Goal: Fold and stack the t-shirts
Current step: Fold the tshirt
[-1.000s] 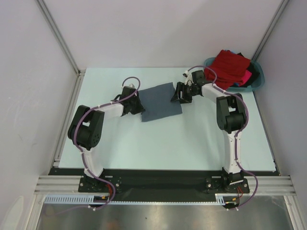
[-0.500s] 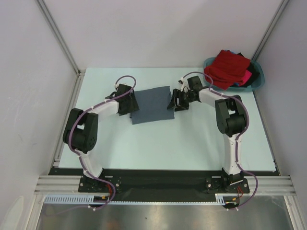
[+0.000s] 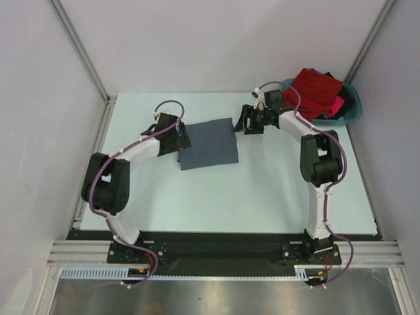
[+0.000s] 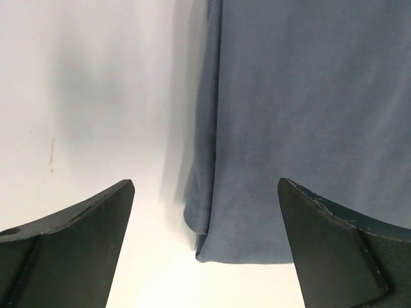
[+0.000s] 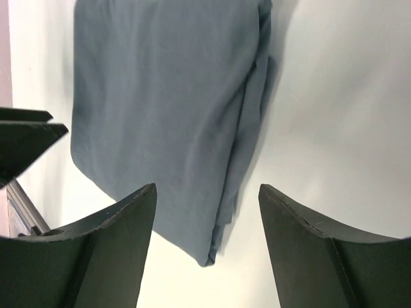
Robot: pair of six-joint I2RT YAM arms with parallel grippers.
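A slate-grey t-shirt [image 3: 208, 143] lies folded into a flat rectangle on the table. My left gripper [image 3: 177, 136] stands open just off its left edge. In the left wrist view the shirt's corner [image 4: 212, 237] lies between the spread fingers [image 4: 77, 244], untouched. My right gripper [image 3: 243, 121] hovers open at the shirt's far right corner; its wrist view shows the folded edge [image 5: 247, 147] below the open fingers [image 5: 308, 250]. More t-shirts sit in the basin: a red one [image 3: 314, 90] on top, a pink one [image 3: 338, 105] and a dark one [image 3: 331, 74] beneath.
The teal plastic basin [image 3: 355, 113] stands at the table's far right corner, close to the right arm's elbow. Pale walls with metal posts [image 3: 79, 49] enclose the table. The arm bases sit on a black rail [image 3: 216, 246] at the near edge.
The left gripper opened and let go of the grey shirt after sliding it left and squaring it. The right gripper rose a little, beside the shirt.
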